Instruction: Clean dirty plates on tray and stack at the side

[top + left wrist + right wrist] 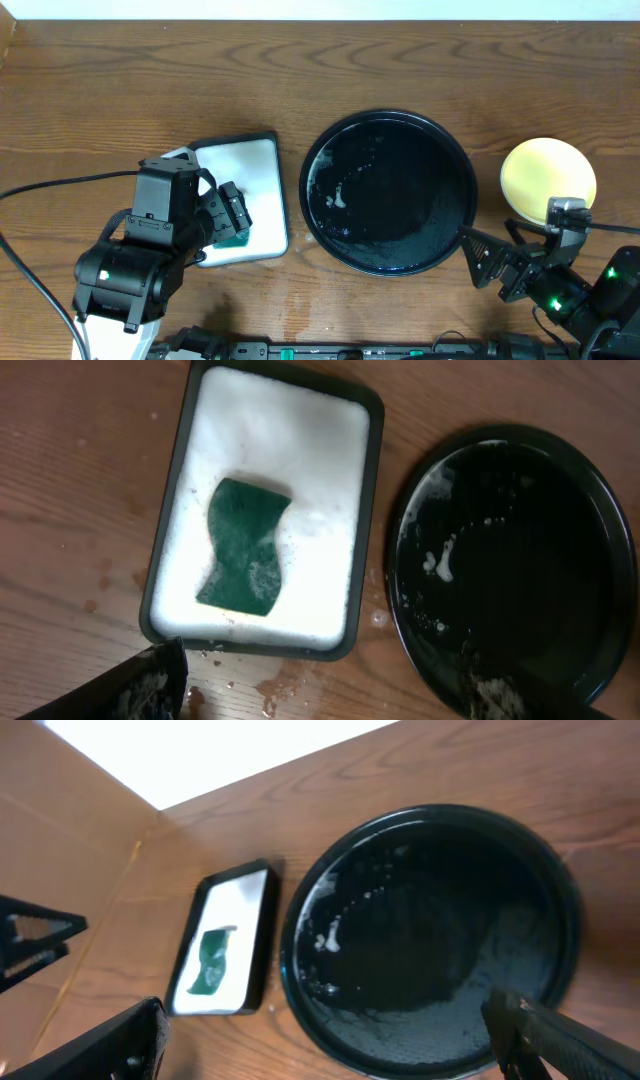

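Two grippers, both spread wide and empty! The left gripper [322, 672] hangs above the white tray [362, 550], just left of the black tray [420, 200], where a green sponge [245, 548] lies in foam. The right gripper [325, 1015] hovers at the black tray's near-right rim. Its floor is wet and foam-flecked. The yellow plate [548, 172] sits on the table [150, 80] right of the black tray; whether others lie beneath it can't be told.
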